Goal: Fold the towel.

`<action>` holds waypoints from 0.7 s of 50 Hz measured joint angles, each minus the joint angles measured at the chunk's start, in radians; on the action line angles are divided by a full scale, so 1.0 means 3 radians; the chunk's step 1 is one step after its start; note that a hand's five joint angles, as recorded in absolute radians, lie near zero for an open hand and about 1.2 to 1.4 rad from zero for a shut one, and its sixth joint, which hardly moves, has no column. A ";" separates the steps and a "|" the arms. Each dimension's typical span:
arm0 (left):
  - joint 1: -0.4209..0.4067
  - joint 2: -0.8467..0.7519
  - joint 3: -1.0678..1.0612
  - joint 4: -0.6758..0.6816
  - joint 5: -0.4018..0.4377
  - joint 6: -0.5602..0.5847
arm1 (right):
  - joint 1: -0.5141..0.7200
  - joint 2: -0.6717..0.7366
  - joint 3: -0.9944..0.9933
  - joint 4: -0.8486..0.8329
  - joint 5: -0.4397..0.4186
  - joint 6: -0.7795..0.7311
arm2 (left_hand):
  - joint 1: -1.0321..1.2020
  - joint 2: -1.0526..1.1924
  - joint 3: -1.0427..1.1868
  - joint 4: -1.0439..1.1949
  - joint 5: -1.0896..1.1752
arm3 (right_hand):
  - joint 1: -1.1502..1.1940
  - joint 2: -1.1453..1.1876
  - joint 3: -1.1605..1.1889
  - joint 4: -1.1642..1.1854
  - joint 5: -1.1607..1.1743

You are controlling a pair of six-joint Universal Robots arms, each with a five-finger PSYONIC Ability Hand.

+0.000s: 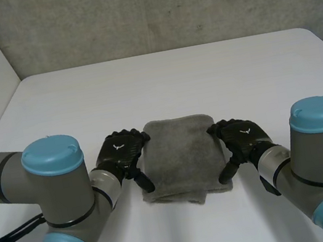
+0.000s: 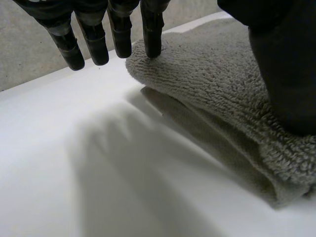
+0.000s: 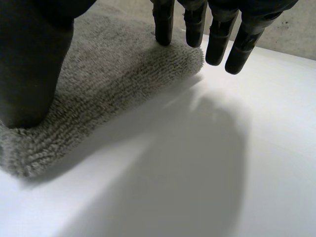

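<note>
A grey towel (image 1: 180, 155), folded into a thick rectangle, lies on the white table (image 1: 167, 82) near its front edge. My left hand (image 1: 120, 150) rests at the towel's left edge and is open. In the left wrist view its straight fingers (image 2: 89, 39) point down beside the towel (image 2: 212, 74), one fingertip touches the far corner, and the thumb (image 2: 286, 64) sits on the near part. My right hand (image 1: 242, 135) rests at the right edge, also open. Its fingers (image 3: 217, 34) hang straight at the towel's (image 3: 113, 74) far corner, and its thumb (image 3: 34, 64) presses the near corner.
White tabletop stretches behind the towel to a grey wall at the back. Both arms, with their light-blue caps, flank the towel at the front left and front right.
</note>
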 measured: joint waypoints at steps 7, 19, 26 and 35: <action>-0.0001 -0.0009 0.0047 -0.0001 -0.0001 0.0008 | 0.0017 0.0016 -0.0007 -0.0011 0.0013 -0.0093 | 0.0000 0.0000 0.0000 0.0000 -0.0003 | -0.0013 0.0000 0.0000 0.0000 0.0000; -0.0077 0.0154 0.0175 -0.0030 -0.0038 -0.0032 | 0.0042 -0.0308 -0.0064 0.0013 0.0024 -0.0106 | 0.0000 0.0000 0.0000 0.0000 -0.0003 | -0.0013 0.0000 0.0000 0.0000 0.0000; -0.0082 0.0502 0.0334 -0.0094 -0.0143 -0.0108 | -0.0018 -0.0806 -0.0283 0.0143 0.0160 -0.0174 | 0.0000 0.0000 0.0000 0.0000 -0.0003 | -0.0013 0.0000 0.0000 0.0000 0.0000; -0.0019 0.0918 0.0680 -0.0518 -0.0524 -0.0327 | -0.0157 -0.1109 -0.0757 0.0487 0.0423 -0.0405 | 0.0000 0.0000 0.0000 0.0000 -0.0003 | -0.0014 0.0000 0.0000 0.0000 0.0000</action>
